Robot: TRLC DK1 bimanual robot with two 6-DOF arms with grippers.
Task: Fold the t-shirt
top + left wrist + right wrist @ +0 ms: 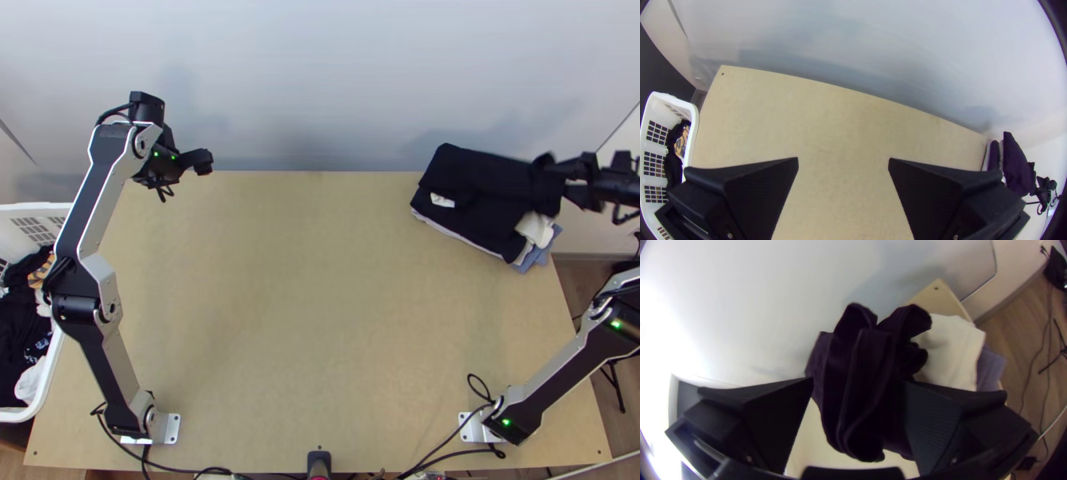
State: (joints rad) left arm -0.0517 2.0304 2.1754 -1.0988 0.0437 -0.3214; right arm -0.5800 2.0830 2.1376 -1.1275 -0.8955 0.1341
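Observation:
The black t-shirt lies folded on top of a stack of folded clothes at the table's far right corner. Around its right end is my right gripper, open. In the right wrist view, the dark cloth stands in bunched folds between the widely parted fingers of the right gripper. My left gripper is over the table's far left corner, away from the shirt. The left wrist view shows the left gripper open, with bare table between its fingers, and the dark cloth far off.
Beneath the shirt, white cloth and blue cloth stick out of the stack. A white basket with clothes stands at the table's left side. Bare wood fills the middle of the table. A pale wall rises behind the far edge.

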